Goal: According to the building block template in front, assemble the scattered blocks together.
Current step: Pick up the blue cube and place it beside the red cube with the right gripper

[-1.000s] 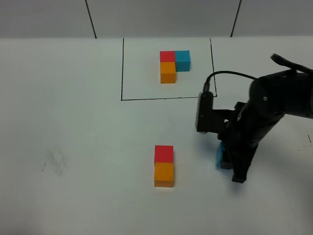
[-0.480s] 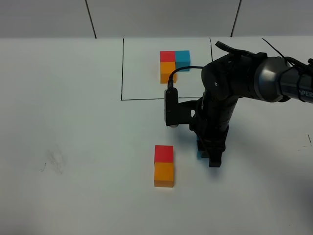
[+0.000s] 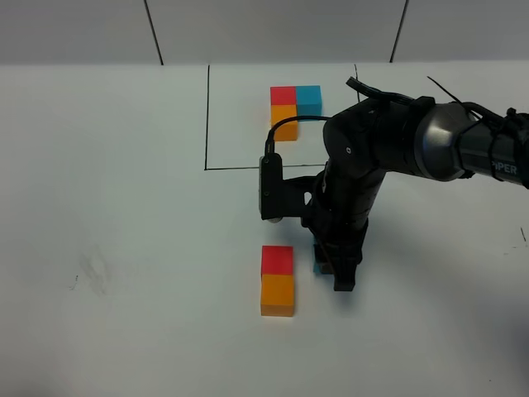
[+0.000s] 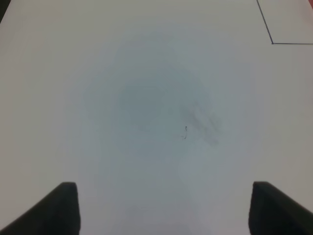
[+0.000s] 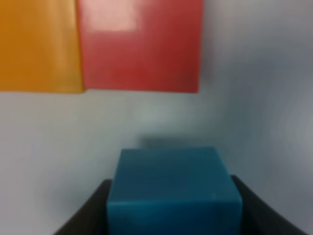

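Observation:
The building block template [image 3: 293,106] is an L of red, blue and orange cubes inside a black drawn rectangle at the back. Of the scattered blocks, the red cube [image 3: 277,260] [image 5: 142,44] and the orange cube [image 3: 277,295] [image 5: 39,44] touch each other in the middle of the table, orange nearer the front. My right gripper [image 3: 335,271] [image 5: 172,205] is shut on the blue cube [image 3: 317,265] [image 5: 173,188], just right of the red cube with a small gap. My left gripper [image 4: 166,210] is open over bare table, and the exterior high view does not show it.
The black rectangle's front line [image 3: 248,167] runs just behind the right arm [image 3: 388,149], and one corner of it [image 4: 272,43] shows in the left wrist view. A faint smudge [image 3: 92,273] marks the white table at the left.
The right arm has swung left across the table with the blue cube, from the right side to just beside the red cube. The left gripper has not moved.

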{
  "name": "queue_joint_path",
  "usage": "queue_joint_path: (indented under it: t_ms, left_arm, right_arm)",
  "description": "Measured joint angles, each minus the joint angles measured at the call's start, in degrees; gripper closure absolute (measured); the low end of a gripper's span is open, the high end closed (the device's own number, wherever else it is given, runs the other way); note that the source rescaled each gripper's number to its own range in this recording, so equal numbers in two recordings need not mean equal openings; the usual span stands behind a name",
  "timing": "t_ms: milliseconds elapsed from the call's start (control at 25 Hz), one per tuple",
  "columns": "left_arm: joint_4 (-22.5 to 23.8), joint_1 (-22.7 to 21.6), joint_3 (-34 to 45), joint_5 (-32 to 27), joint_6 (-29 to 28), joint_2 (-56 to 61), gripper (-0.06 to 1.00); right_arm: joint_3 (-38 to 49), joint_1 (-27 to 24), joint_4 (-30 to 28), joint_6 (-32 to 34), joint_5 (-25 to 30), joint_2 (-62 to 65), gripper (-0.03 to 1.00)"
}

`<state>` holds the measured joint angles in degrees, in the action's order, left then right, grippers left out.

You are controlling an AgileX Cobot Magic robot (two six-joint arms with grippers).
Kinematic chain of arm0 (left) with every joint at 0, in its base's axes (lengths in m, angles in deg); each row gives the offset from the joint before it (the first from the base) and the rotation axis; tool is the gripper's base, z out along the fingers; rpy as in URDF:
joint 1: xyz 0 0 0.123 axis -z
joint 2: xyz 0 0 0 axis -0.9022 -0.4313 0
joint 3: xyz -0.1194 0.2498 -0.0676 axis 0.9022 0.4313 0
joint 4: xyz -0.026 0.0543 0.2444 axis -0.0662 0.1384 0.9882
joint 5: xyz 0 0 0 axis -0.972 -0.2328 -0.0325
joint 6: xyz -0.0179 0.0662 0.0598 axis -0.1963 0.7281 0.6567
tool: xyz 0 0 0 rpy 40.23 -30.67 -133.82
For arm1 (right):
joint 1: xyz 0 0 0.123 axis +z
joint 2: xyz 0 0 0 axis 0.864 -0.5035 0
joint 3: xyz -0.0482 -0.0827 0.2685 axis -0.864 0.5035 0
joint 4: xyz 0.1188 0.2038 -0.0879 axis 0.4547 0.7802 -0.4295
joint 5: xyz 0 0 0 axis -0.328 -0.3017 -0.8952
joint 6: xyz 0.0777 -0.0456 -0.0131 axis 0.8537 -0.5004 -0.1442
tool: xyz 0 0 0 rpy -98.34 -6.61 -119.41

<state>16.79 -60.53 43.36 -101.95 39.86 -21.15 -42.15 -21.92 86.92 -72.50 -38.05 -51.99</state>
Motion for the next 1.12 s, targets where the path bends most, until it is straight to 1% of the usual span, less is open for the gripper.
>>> queue_joint_path:
  t_ms: [480, 800, 1120]
  left_arm:
    - [0.0, 0.0, 0.0, 0.0, 0.0, 0.0, 0.35]
    - [0.0, 0.0, 0.0, 0.0, 0.0, 0.0, 0.35]
    - [0.0, 0.0, 0.0, 0.0, 0.1, 0.0, 0.35]
  right_arm:
    - [0.0, 1.2, 1.9, -0.2, -1.4, 0.0, 0.71]
    - [0.0, 1.2, 3.4, -0.2, -3.0, 0.0, 0.71]
    - [0.0, 1.2, 3.6, -0.2, -3.3, -1.0, 0.71]
